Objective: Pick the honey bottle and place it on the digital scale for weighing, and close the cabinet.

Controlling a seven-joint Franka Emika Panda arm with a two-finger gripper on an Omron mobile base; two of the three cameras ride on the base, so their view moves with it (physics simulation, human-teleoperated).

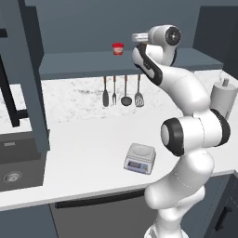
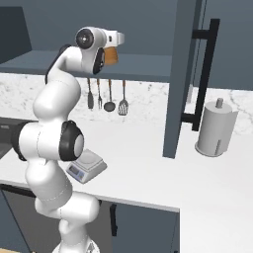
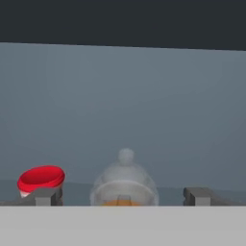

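The gripper (image 3: 122, 196) stood with fingers apart either side of the honey bottle (image 3: 124, 185) — lined up to grasp it — beside the red-lidded jar (image 3: 41, 179).

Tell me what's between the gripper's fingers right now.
In the hand view, the honey bottle stands between the open gripper fingers, untouched; a red-lidded jar sits alongside.

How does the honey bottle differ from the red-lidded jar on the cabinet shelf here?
The honey bottle has a pale rounded cap over an amber body; the red-lidded jar has a flat red lid. The bottle is taller, the jar squat. The bottle sits between the open claw's fingertips; the jar stands off to one side, outside them. Both stand upright inside the cabinet.
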